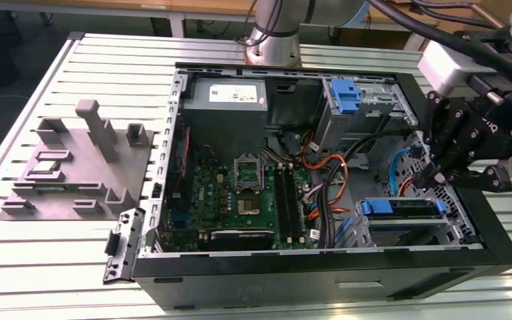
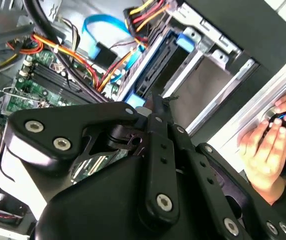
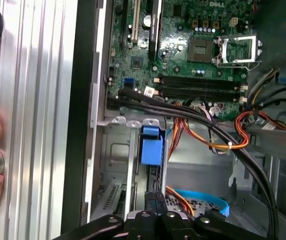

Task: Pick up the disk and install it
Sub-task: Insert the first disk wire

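Slatted aluminium table (image 1: 51,280), carrying an open computer case (image 1: 327,275) across centre frame and a grey fixture plate (image 1: 78,173) at the left of the exterior view. Disk (image 1: 399,208) sitting edge-on in the drive cage (image 1: 416,235) at lower right of that frame, blue carrier facing up, slotted between the cage rails. Gripper (image 1: 432,179) hanging just above the disk at right of frame, fingers pressed together and carrying nothing. Judging the pick-up as done and the disk as lodged in its bay; not telling from here whether it is fully latched. Person's hand (image 2: 262,145) resting at the table edge beside the case, in the second wrist view.
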`<move>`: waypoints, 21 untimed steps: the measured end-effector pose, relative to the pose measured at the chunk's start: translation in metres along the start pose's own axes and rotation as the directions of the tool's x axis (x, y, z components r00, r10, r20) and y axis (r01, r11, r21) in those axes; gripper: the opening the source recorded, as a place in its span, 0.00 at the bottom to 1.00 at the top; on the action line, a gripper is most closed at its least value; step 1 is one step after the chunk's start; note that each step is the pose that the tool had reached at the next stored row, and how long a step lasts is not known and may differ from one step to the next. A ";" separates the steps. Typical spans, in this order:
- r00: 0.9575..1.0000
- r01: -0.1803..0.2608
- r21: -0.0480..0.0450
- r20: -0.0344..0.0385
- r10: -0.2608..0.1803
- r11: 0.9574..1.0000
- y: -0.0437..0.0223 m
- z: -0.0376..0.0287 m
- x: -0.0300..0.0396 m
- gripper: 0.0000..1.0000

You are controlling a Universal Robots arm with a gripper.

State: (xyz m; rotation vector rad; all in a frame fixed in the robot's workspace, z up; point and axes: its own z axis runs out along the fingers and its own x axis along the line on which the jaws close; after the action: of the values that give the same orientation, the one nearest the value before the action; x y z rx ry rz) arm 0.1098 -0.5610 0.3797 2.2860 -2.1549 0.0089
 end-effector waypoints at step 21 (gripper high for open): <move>0.986 0.165 0.015 -0.002 -0.165 0.986 -0.0077 -0.0002 -0.0006 0.10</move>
State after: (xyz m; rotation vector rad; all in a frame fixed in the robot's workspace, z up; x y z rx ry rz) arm 0.1174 -0.5600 0.3800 2.4647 -1.9641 0.0271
